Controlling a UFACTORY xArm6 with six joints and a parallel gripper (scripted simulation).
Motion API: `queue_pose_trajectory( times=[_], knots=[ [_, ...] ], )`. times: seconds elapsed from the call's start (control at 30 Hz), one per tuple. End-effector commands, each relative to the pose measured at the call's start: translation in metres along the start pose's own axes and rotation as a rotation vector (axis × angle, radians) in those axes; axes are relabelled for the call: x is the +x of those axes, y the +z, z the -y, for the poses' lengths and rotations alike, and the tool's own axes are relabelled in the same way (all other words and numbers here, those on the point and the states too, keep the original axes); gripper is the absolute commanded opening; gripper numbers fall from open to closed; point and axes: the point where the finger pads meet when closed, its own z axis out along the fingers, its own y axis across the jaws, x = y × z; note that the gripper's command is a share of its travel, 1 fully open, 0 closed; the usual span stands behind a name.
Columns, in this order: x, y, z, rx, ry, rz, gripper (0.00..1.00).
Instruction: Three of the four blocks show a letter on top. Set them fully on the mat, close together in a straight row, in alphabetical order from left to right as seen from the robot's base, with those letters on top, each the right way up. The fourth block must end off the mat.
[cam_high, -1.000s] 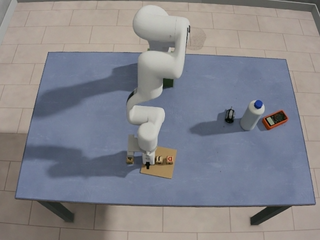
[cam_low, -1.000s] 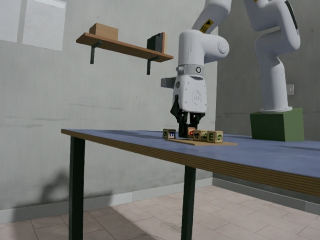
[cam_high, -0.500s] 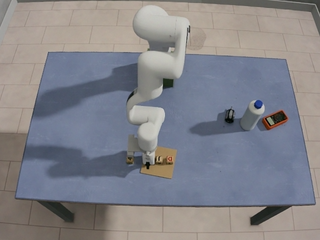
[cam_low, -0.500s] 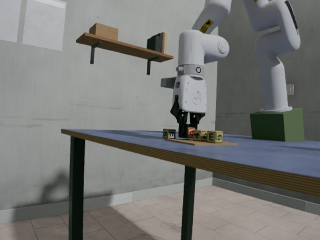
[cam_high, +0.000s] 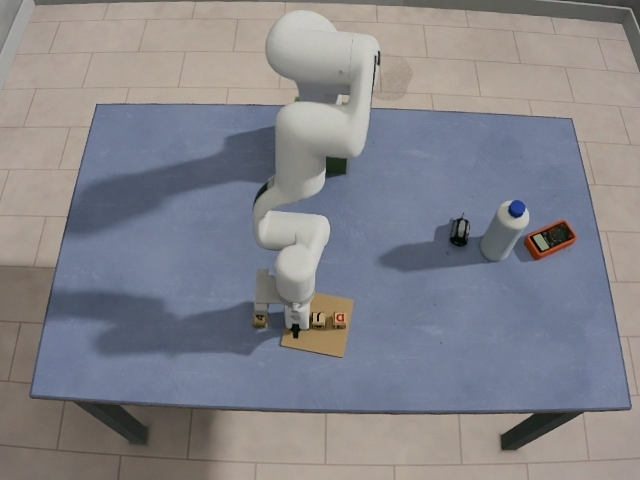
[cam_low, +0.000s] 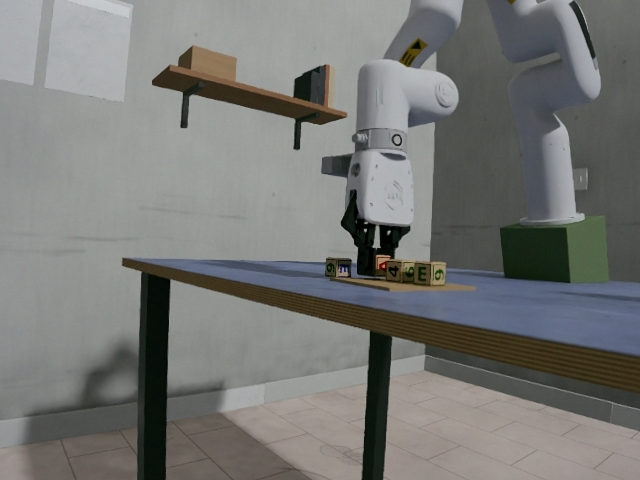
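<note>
My gripper [cam_high: 295,330] [cam_low: 376,266] points straight down over the left part of the tan mat [cam_high: 320,343] [cam_low: 454,287]. It is shut on a wooden block with a red A on its side [cam_low: 383,264], held right at the mat's surface; I cannot tell whether it touches. In the top view the gripper hides this block. Two more blocks stand on the mat to its right, one with a dark letter on top [cam_high: 318,319] [cam_low: 400,270] and one with a red letter on top [cam_high: 339,318] [cam_low: 429,272]. A fourth block [cam_high: 260,320] [cam_low: 338,267], showing a 4 on top, stands on the blue table just left of the mat.
A white bottle with a blue cap [cam_high: 504,230], an orange multimeter [cam_high: 550,238] and a small black object [cam_high: 459,231] stand at the table's right. The arm's green base [cam_high: 338,165] [cam_low: 555,248] is at the back. The table's front edge is a little beyond the mat.
</note>
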Motion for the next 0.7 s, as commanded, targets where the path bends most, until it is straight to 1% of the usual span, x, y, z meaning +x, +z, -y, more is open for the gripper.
queue_pose_trajectory(
  times=[0.0, 0.67],
  knots=[
    [0.0002, -0.0011, 0.0016, 0.004, 0.000, 0.000, 0.28],
    [0.0002, 0.0023, 0.0016, 0.004, 0.000, 0.000, 0.28]
  ],
)
